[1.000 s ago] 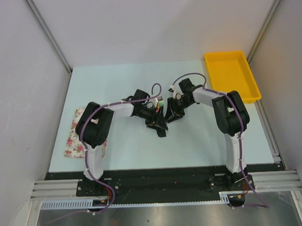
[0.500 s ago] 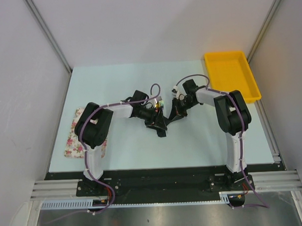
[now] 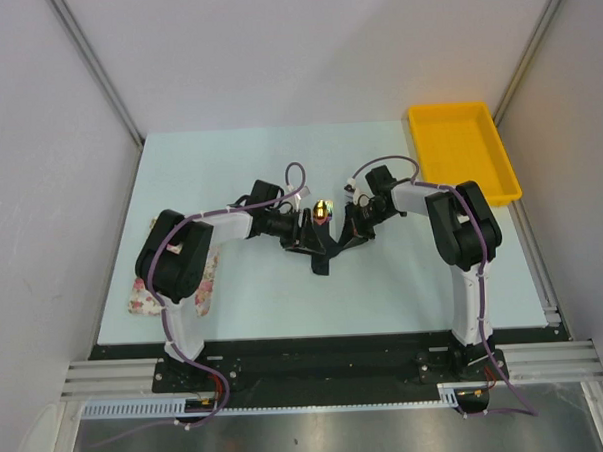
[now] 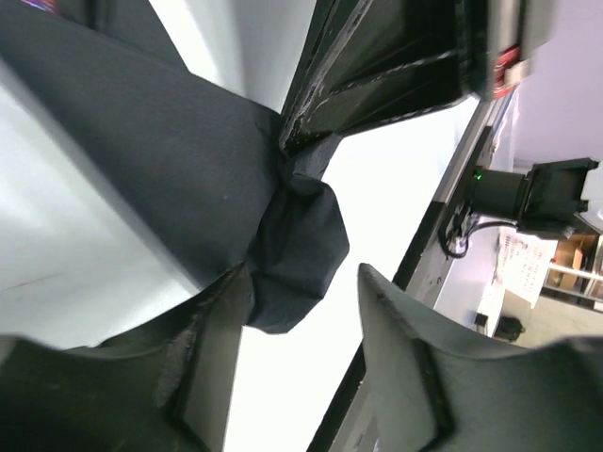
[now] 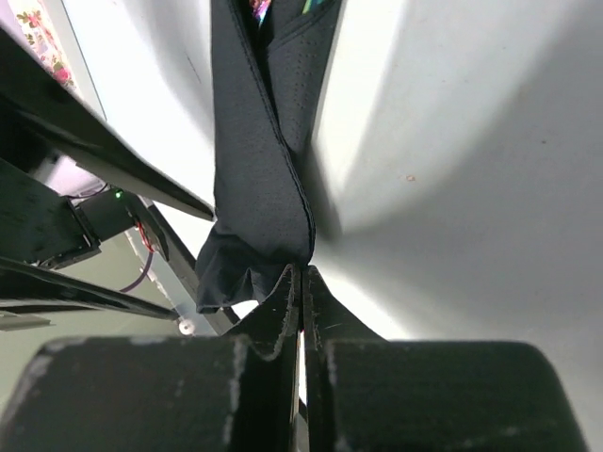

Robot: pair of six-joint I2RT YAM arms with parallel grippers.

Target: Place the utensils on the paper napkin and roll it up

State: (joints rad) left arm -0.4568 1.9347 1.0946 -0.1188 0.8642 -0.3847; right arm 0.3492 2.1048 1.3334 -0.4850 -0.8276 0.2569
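Counter [image 3: 229, 169], middle: paper napkin [image 3: 328, 253] bunched between both arms. Right fingers [image 5: 287, 301] pressed together, pinching napkin edge. Left fingers [image 4: 386, 311] spread, napkin corner between them. Utensils [image 3: 324, 207] glint at napkin's far end. Yellow tray [image 3: 463, 149] at far right corner. Floral mat [image 3: 143, 298] at left edge, partly hidden by left arm.

Both arms fold inward, elbows out, wrists low and pointing at each other. Left tool [image 4: 303, 282] has its jaws apart, right tool [image 5: 301, 275] is clamped completely closed.
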